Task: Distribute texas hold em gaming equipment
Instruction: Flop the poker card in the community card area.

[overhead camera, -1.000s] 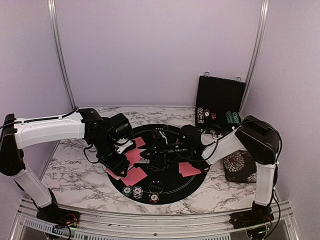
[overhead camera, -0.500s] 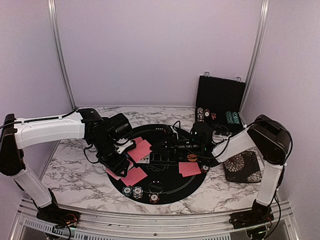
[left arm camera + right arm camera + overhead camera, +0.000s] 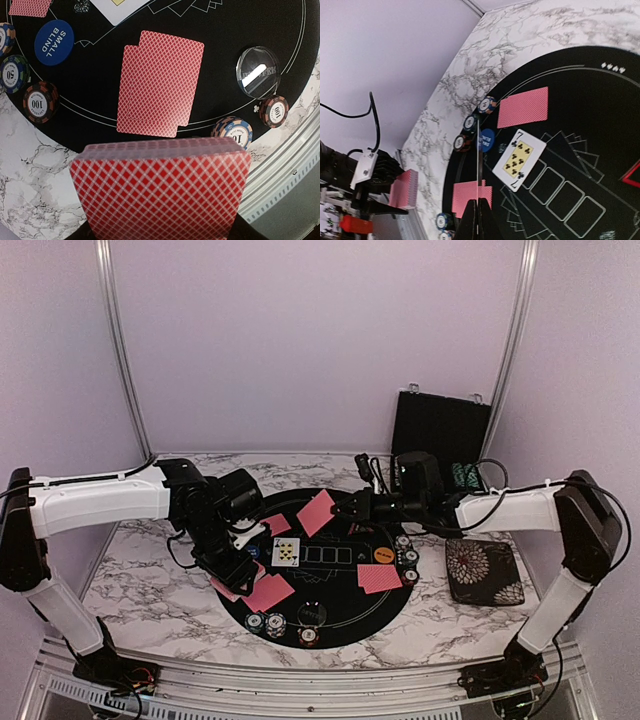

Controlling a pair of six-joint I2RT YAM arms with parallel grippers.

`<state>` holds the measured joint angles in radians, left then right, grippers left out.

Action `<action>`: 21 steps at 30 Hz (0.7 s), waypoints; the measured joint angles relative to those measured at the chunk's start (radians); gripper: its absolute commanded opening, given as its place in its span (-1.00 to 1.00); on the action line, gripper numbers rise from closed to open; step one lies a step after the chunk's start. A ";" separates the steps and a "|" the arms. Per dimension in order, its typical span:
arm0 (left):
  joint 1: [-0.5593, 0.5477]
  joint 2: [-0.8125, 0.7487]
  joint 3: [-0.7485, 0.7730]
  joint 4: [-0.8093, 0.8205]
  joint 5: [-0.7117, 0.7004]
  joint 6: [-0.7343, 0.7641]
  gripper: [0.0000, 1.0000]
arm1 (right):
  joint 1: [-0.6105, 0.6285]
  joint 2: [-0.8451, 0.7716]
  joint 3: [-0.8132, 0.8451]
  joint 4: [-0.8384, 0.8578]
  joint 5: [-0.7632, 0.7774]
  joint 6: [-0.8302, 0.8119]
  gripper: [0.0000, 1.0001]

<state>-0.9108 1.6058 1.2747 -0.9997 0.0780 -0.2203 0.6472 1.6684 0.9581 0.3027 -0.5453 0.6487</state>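
Red-backed playing cards (image 3: 160, 192) are held as a deck between the partly spread jaws of the left gripper (image 3: 232, 568), left of centre in the overhead frame, over the rim of the round black mat (image 3: 345, 618). A single card (image 3: 317, 512) is pinched in the fully closed right gripper (image 3: 343, 511), raised at upper centre. A seven of clubs (image 3: 286, 552) is laid face up mid-mat. Poker chips (image 3: 268, 623) are set along the mat's lower edge.

Right gripper (image 3: 478, 210): jaws pinched on edge-on card (image 3: 478, 165). Seven of clubs (image 3: 519, 160) face-up on black mat (image 3: 590, 125). Marble desk (image 3: 520, 35) beyond.
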 measured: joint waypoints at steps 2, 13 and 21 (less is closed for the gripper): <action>0.000 0.000 0.000 0.000 0.000 0.000 0.02 | 0.001 -0.026 0.014 -0.057 0.078 -0.113 -1.00; 0.000 -0.003 -0.001 0.000 -0.001 0.000 0.02 | 0.187 0.024 0.088 -0.134 0.609 -0.714 -1.00; 0.000 -0.018 -0.011 0.000 -0.001 -0.001 0.02 | 0.265 0.134 0.087 -0.058 0.773 -0.972 -1.00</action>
<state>-0.9108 1.5883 1.2640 -1.0000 0.0772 -0.2211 0.9119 1.8027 1.0454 0.2451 0.2279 -0.3229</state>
